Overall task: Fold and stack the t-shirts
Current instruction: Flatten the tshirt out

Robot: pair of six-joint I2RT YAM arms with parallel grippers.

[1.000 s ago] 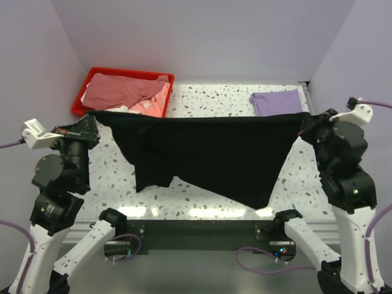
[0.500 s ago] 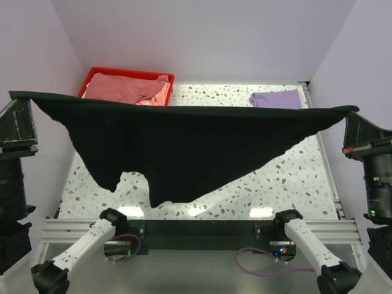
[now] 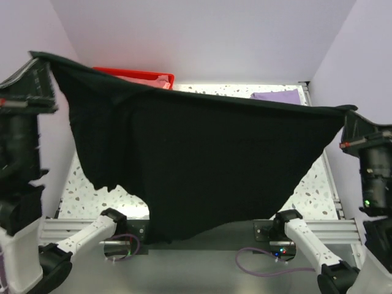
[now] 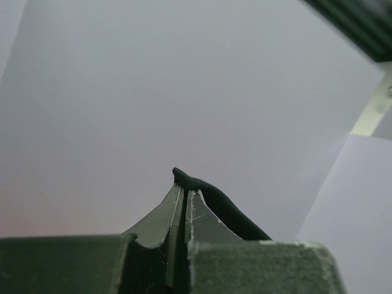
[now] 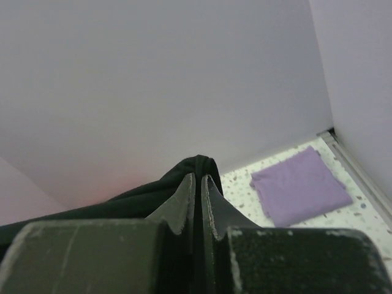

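Note:
The black t-shirt (image 3: 202, 159) hangs spread wide in the air between both arms and hides most of the table. My left gripper (image 3: 38, 56) is shut on its upper left corner, raised high; in the left wrist view (image 4: 184, 184) black cloth (image 4: 223, 208) is pinched between the jaws. My right gripper (image 3: 349, 110) is shut on the shirt's right corner, lower; the right wrist view (image 5: 199, 177) shows the cloth (image 5: 197, 163) bunched over the tips. The folded light purple t-shirt (image 3: 278, 96) lies at the back right of the table and also shows in the right wrist view (image 5: 300, 187). Pink shirts (image 3: 147, 78) peek from the bin.
The red plastic bin (image 3: 138, 73) stands at the back left, mostly hidden behind the black shirt. The speckled table (image 3: 312, 184) shows only at the back, right and lower left. Light purple walls enclose the back and both sides.
My left gripper has risen further, tilting the shirt's top edge up on the left. The cloth now hangs lower toward the arm bases and covers more of the table. The right gripper has risen too.

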